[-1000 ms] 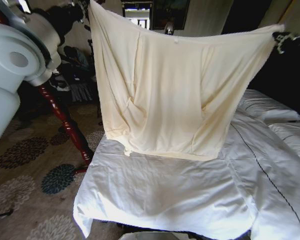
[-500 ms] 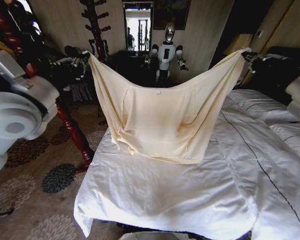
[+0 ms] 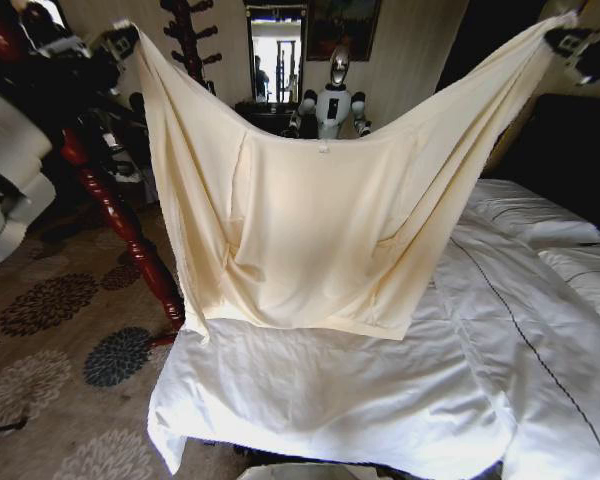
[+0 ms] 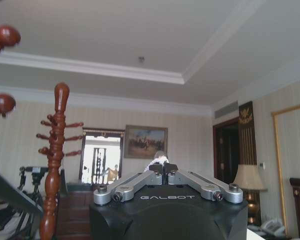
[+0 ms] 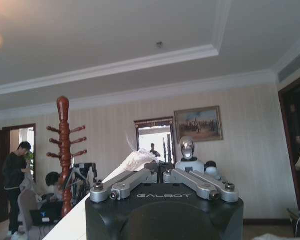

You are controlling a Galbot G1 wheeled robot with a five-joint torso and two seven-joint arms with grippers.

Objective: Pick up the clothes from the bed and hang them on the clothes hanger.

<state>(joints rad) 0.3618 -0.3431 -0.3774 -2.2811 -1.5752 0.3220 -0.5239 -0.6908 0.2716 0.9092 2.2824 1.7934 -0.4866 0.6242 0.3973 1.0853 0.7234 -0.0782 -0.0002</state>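
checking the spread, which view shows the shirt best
The head view: the shirt hangs spread between the left gripper and right gripper above the bed. Each wrist view shows a pinched scrap at the fingertips.

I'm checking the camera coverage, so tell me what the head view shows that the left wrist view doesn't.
Head view alone: the clothes spread wide, held up at two corners between the left gripper and right gripper, hem just over the bed. Left wrist view alone: the ceiling, a lamp, and its gripper's fingers shut on a pinch of cream fabric. Both show the wooden coat stand.
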